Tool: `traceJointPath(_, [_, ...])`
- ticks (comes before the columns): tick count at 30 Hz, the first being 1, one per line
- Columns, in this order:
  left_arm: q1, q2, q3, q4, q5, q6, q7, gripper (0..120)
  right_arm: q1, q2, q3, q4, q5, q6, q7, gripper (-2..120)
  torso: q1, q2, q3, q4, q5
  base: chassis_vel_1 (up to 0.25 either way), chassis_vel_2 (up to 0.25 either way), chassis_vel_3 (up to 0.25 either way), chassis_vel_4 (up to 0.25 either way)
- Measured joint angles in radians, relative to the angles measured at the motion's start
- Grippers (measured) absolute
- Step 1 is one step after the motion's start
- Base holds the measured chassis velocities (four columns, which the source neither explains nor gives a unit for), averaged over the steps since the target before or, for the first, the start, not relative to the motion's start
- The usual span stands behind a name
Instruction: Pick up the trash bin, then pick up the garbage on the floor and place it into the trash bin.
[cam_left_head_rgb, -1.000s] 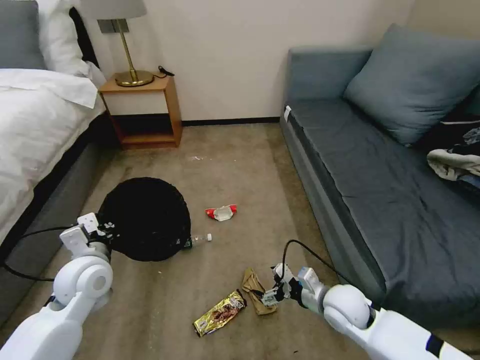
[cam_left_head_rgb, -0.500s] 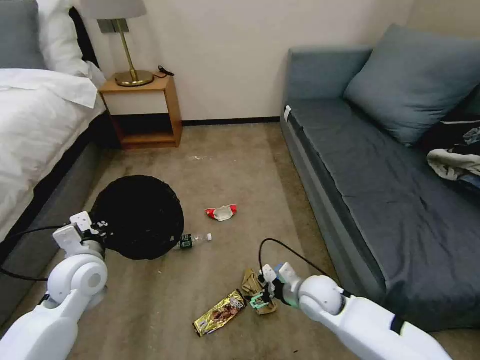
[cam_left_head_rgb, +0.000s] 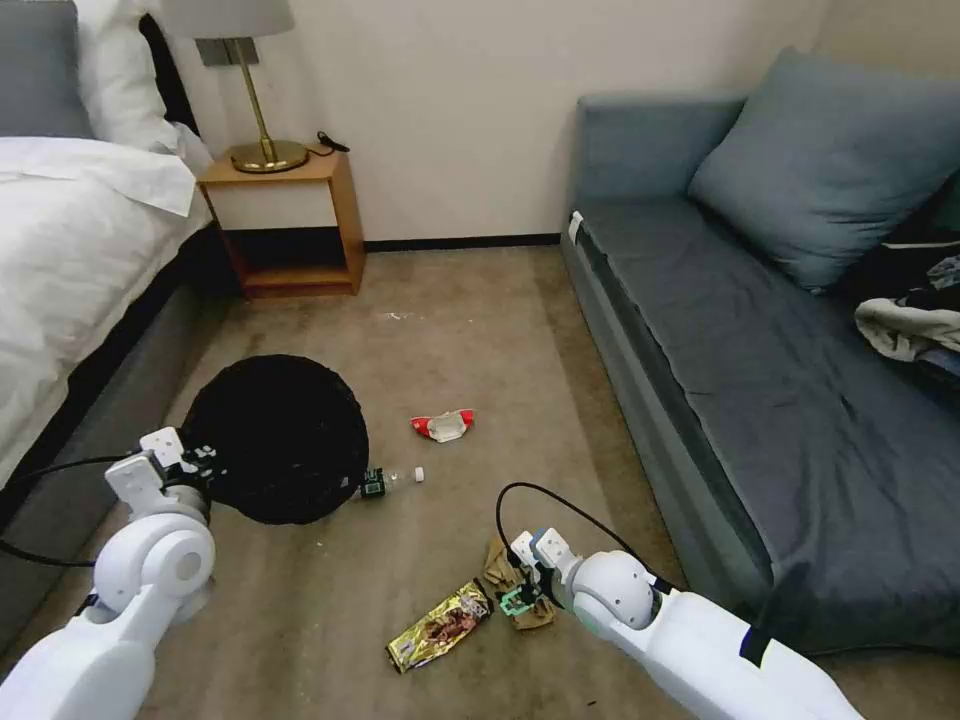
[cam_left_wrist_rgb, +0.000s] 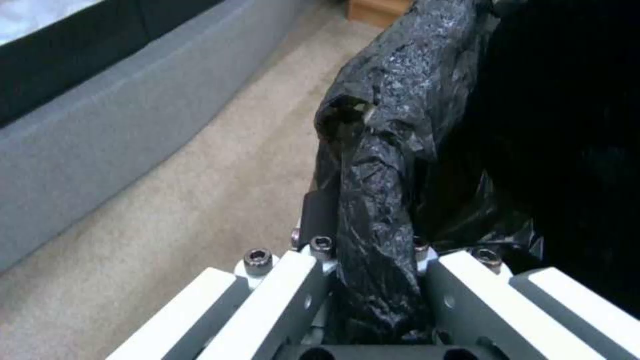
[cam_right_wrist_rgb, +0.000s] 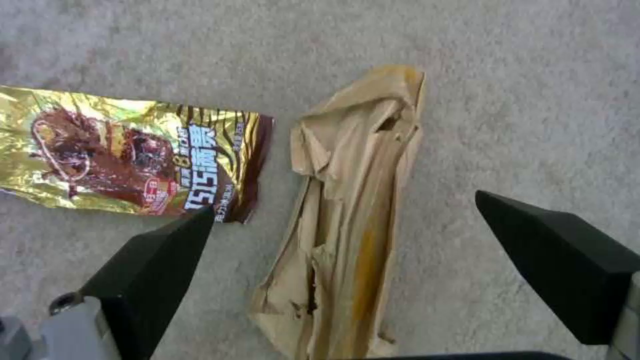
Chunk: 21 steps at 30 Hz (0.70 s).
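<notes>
The trash bin (cam_left_head_rgb: 275, 440), lined with a black bag (cam_left_wrist_rgb: 533, 125), is held at its rim by my left gripper (cam_left_head_rgb: 203, 463), which is shut on the bag's folded edge (cam_left_wrist_rgb: 373, 225). My right gripper (cam_left_head_rgb: 520, 597) is open and low over the tan paper scrap (cam_left_head_rgb: 512, 580), one finger on each side of it (cam_right_wrist_rgb: 353, 210). The gold-brown snack wrapper (cam_left_head_rgb: 440, 625) lies just beside the scrap on the carpet (cam_right_wrist_rgb: 127, 160). A clear green-labelled bottle (cam_left_head_rgb: 388, 481) lies against the bin's edge. The red-and-white packet (cam_left_head_rgb: 442, 424) sits farther out.
A grey sofa (cam_left_head_rgb: 760, 400) with clothes (cam_left_head_rgb: 915, 310) runs along the right. On the left are the bed (cam_left_head_rgb: 70, 260) and a wooden nightstand (cam_left_head_rgb: 285, 215) with a lamp. Open carpet (cam_left_head_rgb: 470, 310) lies between them.
My right arm has swung left and lowered, bringing its open gripper over the paper scrap. The bin and left gripper shifted slightly left a second ago and have since held still.
</notes>
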Motion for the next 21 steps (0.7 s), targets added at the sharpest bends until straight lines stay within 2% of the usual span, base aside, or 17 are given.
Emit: traceJointPath(21, [0.024,0.001,-0.020,-0.021,0.002,0.000,-0.004,3,-0.006,0.069,0.008,-0.134,-0.091,0.012,-0.014,100,0.000,0.000,0.000,0.0000,0.0001,0.000,0.000,0.000,0.000])
